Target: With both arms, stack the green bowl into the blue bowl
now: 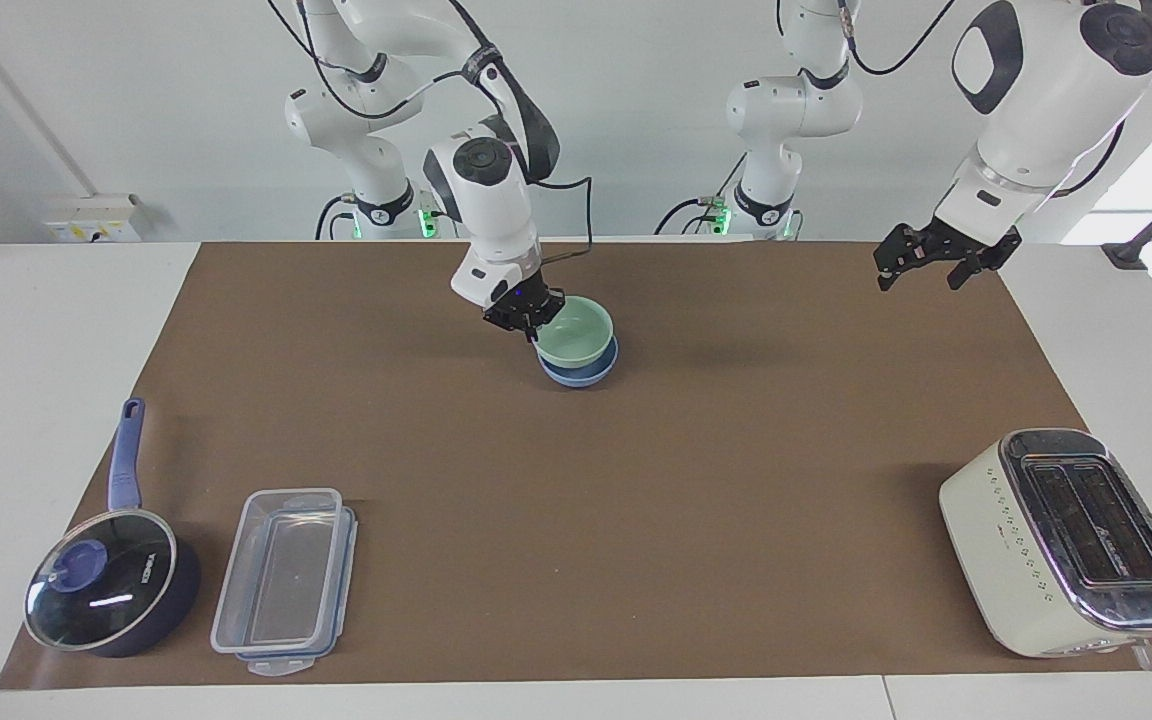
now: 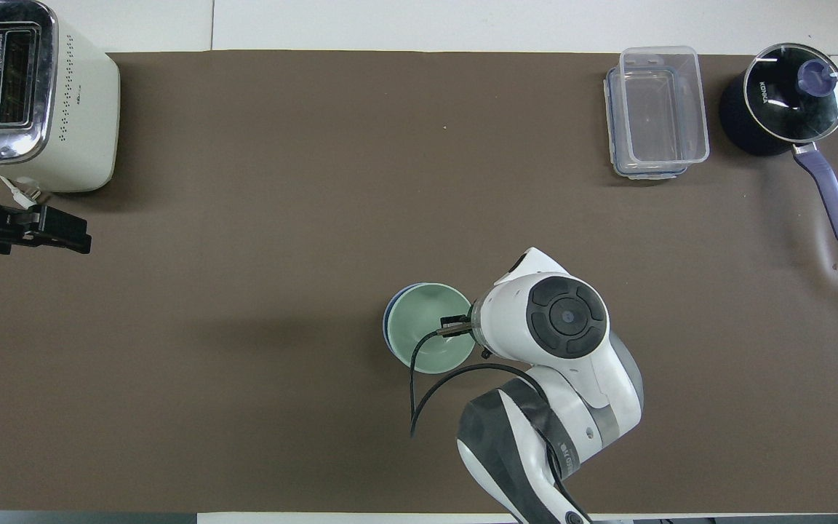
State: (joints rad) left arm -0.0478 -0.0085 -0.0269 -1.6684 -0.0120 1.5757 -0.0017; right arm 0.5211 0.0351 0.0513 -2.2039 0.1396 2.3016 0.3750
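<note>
My right gripper [image 1: 530,322]: pinched on green bowl [image 1: 576,333] rim | green bowl: sits in blue bowl [image 1: 578,372], mid-mat, near robots | my left gripper [image 1: 919,267]: fingers spread, empty, raised over mat's left-arm end, waiting | also seen: toaster [image 1: 1066,540], tub [image 1: 284,578], saucepan [image 1: 112,580], all farther out.

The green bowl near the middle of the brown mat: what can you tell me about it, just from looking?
The green bowl is small, round, pale mint and plain, with a smooth matte look and nothing in it. It sits upright, nested in the blue bowl, whose rim peeks out beneath it. The right gripper is shut on its rim at the side toward the right arm's end of the table. The pair rests on the brown mat, nearer the robots than the toaster.
</note>
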